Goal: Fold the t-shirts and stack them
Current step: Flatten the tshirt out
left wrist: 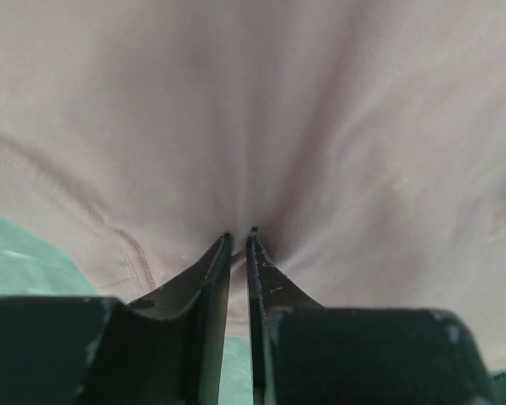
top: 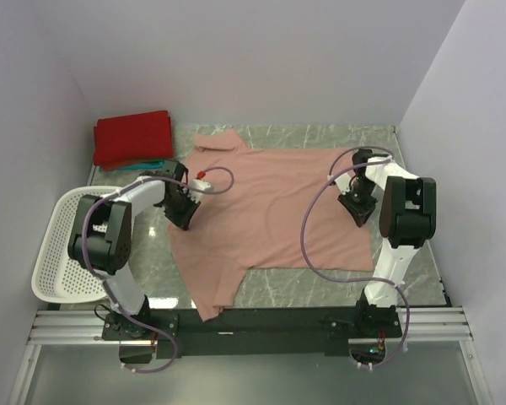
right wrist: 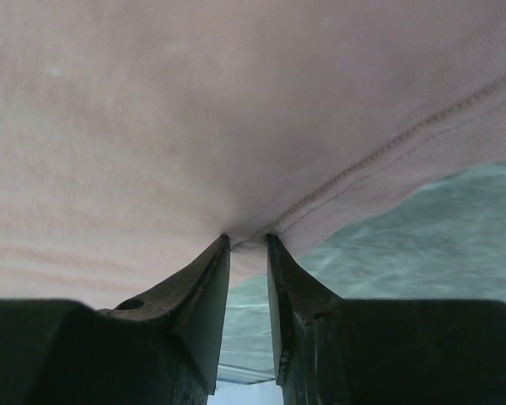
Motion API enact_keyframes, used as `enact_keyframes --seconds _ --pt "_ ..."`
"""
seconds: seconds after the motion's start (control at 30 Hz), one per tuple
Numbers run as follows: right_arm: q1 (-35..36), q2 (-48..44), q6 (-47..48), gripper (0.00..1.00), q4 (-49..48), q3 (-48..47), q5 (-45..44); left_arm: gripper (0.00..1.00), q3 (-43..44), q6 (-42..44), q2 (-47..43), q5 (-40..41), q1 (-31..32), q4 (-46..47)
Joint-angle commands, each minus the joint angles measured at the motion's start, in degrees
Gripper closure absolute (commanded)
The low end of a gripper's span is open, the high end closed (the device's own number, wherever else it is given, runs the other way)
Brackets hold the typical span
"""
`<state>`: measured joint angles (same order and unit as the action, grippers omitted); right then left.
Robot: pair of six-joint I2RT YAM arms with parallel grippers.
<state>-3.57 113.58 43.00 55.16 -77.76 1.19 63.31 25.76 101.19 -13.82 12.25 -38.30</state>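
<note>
The large dusty-pink t-shirt lies spread flat on the marble table. My left gripper is at its left edge and is shut on the pink cloth, which bunches at the fingertips. My right gripper is at the shirt's right hem and is shut on the hem, pinched between its fingers. A folded red t-shirt lies at the back left on top of a teal one, of which only an edge shows.
A white perforated basket stands at the left front, beside the left arm. Grey walls close in the table at the back and both sides. The green marble table shows in front of the shirt.
</note>
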Motion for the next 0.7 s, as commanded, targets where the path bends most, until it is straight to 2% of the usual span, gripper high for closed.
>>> enact_keyframes --seconds 0.0,0.07,0.17,0.27,0.33,0.4,0.43,0.47,0.5,0.53,0.67 --pt "-0.2 1.2 2.8 0.68 -5.0 -0.6 -5.0 0.82 -4.7 2.3 -3.4 2.2 5.4 -9.3" --pt "-0.1 -1.3 3.8 0.68 -4.5 1.0 -5.2 0.82 -7.0 4.2 -5.1 3.4 9.1 -11.3" --pt "-0.1 -5.4 5.9 0.68 -2.4 2.6 -4.7 0.82 -7.7 6.8 -7.8 2.3 11.4 -17.5" --pt "-0.2 -8.3 5.7 0.67 -0.4 0.7 -2.2 0.79 -2.9 9.6 -7.7 -0.9 9.1 -20.9" --pt "-0.1 -9.0 3.9 0.66 1.8 -1.4 1.7 0.75 2.5 9.7 -6.4 -7.1 6.1 -22.1" --pt "0.0 -8.5 1.2 0.66 3.6 -4.8 3.9 0.69 14.7 7.4 -1.9 -13.4 1.0 -22.2" --pt "0.2 -7.4 0.2 0.67 4.7 -7.4 5.9 0.64 24.0 3.5 0.0 -14.6 -1.7 -20.8" --pt "0.3 -6.9 -0.8 0.66 5.5 -8.6 7.2 0.62 28.7 1.0 4.1 -15.3 -2.6 -19.6" --pt "0.4 -6.4 -2.5 0.66 6.9 -9.6 8.4 0.60 33.0 -1.6 6.1 -15.0 -3.2 -17.8" --pt "0.5 -6.0 -3.2 0.66 7.2 -10.7 10.1 0.55 41.2 -3.9 8.2 -13.5 -3.6 -15.2" --pt "1.0 -5.8 -5.6 0.68 9.1 -11.3 12.0 0.52 58.0 -11.9 20.9 -11.0 -4.1 -13.0"
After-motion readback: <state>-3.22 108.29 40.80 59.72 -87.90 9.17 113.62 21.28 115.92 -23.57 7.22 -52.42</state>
